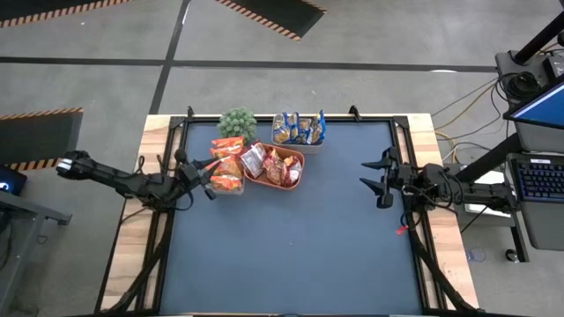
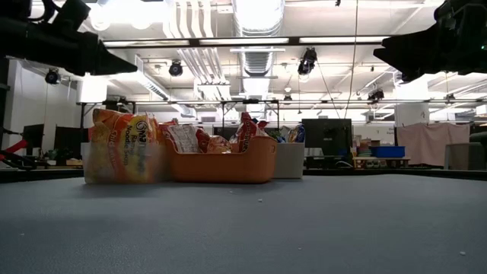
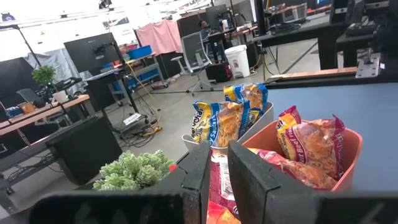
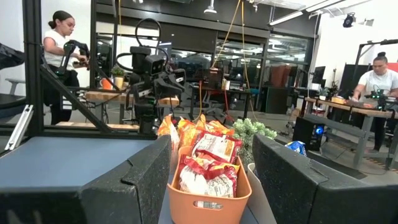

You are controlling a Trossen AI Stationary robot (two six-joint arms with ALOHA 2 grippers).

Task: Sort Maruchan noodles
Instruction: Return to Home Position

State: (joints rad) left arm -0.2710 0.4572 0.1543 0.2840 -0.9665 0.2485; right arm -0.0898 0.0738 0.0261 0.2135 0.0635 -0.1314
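The noodle packets stand sorted in three containers at the table's far middle. Orange packets [image 1: 227, 169] fill a clear tub [image 2: 122, 164]. Red packets [image 1: 278, 165] fill the orange tray [image 1: 300, 176]. Blue-and-yellow packets [image 1: 298, 129] fill a grey-white tub [image 3: 264, 118]. My left gripper [image 1: 208, 179] hovers just left of the orange packets' tub, its fingers a narrow gap apart and empty [image 3: 219, 168]. My right gripper [image 1: 377, 180] is half open and empty near the table's right edge, facing the tray [image 4: 211, 186].
A small green potted plant [image 1: 238, 121] stands at the far edge behind the orange packets' tub. The dark mat [image 1: 291, 255] stretches bare toward the near edge. People stand at worktables in the room beyond the table.
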